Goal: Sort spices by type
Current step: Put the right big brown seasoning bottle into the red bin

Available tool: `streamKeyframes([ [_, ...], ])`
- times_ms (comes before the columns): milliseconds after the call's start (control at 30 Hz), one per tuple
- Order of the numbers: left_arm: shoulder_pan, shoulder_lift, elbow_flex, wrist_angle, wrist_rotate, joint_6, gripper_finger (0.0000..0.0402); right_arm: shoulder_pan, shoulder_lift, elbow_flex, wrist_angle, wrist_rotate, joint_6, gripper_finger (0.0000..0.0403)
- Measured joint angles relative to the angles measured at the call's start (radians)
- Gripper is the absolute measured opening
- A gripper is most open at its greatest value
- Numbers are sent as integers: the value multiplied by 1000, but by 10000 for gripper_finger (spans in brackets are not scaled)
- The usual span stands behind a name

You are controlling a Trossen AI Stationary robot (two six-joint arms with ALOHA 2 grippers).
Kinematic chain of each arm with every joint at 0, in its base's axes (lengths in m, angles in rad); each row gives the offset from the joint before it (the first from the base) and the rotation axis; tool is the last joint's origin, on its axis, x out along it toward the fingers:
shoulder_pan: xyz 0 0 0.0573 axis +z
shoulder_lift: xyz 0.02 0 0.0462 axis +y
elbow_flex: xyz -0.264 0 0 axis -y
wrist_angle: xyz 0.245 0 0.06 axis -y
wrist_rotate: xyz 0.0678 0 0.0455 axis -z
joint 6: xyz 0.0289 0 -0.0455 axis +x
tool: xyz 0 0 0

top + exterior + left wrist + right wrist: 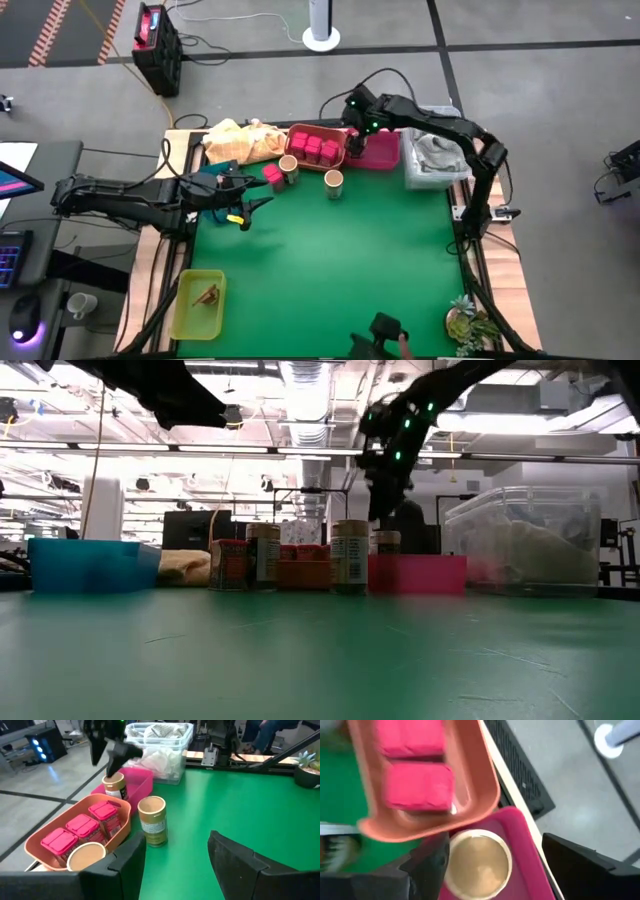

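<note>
My right gripper (495, 865) hangs open above a tan round jar (477, 865) that stands upright on its base in the magenta tray (385, 152); its fingers are a little above the jar's top on either side, apart from it. The orange tray (316, 147) beside it holds three pink-red boxes (82, 827). On the green mat stand two more tan jars (334, 183) (288, 168) and one pink-red box (272, 176). A brown twiggy piece (208, 294) lies in the yellow-green tray (198, 303). My left gripper (177, 865) waits open at the table's left, holding nothing.
A pale yellow cloth (240, 140) lies at the far left beside the orange tray. A clear bin (432, 160) with crumpled cloth stands at the far right. A teal tray (85, 565) sits under the left arm. A small plant (468, 322) stands at the near right corner.
</note>
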Motion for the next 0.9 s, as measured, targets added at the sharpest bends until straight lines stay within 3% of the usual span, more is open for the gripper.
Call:
streamKeyframes([
  [233,0,0,0,0,0,16,204,175,-94,0,-7,0,32,340],
  [500,0,0,0,-11,-1,20,204,378,-56,1,46,0,51,340],
  [900,1,0,0,-44,-2,43,204,364,16,-3,49,3,69,344],
])
